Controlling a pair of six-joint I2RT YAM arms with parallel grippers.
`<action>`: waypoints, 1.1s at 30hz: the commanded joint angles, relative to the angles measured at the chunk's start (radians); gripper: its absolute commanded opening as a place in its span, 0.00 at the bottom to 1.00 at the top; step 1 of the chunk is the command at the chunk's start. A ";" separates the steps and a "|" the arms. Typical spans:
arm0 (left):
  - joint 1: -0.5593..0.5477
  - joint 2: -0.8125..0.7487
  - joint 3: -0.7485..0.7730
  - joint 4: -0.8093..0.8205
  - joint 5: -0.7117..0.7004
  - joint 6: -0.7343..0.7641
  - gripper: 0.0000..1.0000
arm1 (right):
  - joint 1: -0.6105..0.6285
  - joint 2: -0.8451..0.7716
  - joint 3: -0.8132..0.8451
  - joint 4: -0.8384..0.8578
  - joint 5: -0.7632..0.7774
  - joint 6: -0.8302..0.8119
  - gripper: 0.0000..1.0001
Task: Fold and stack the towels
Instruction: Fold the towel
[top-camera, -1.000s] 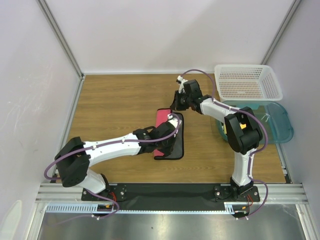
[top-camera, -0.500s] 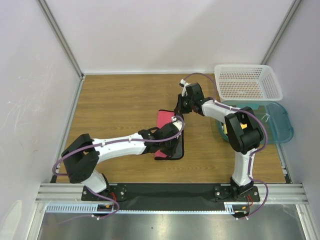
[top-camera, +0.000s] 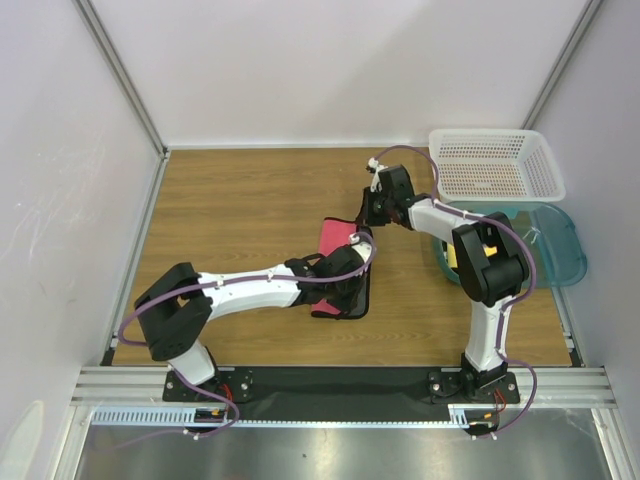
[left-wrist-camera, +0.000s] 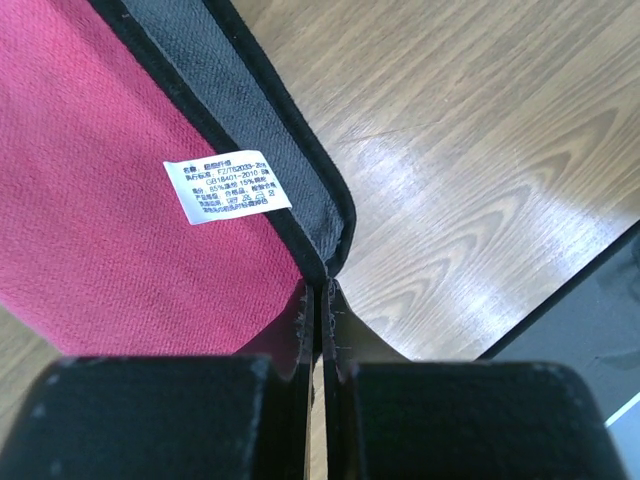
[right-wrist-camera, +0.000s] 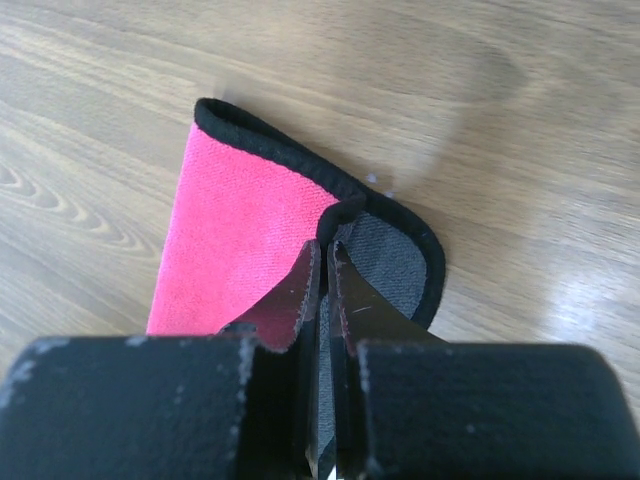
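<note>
Pinching towel (left-wrist-camera: 100, 230) corners, both end effectors (left-wrist-camera: 322, 292) (right-wrist-camera: 327, 252)

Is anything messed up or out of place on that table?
Nothing looks spilled or damaged. The pink towel lies half-folded with its grey back showing, but only because the left fingers and right fingers each pinch a corner. From above, the white basket partly overlaps the teal bin.

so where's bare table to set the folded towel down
Free: the back-left stretch of the wooden table, bordered by the left rail, back wall and the pink towel. Crowded: the right side, where the white basket, teal tub and right arm sit.
</note>
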 joint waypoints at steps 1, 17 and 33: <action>-0.009 0.015 0.046 0.034 0.045 0.032 0.00 | -0.023 0.002 -0.003 -0.004 0.017 -0.022 0.00; -0.011 0.048 0.078 0.051 0.091 0.056 0.01 | -0.035 0.014 0.003 -0.064 0.084 -0.037 0.02; -0.023 -0.015 0.059 0.031 0.026 0.066 0.68 | -0.044 -0.055 0.029 -0.158 0.112 -0.035 0.46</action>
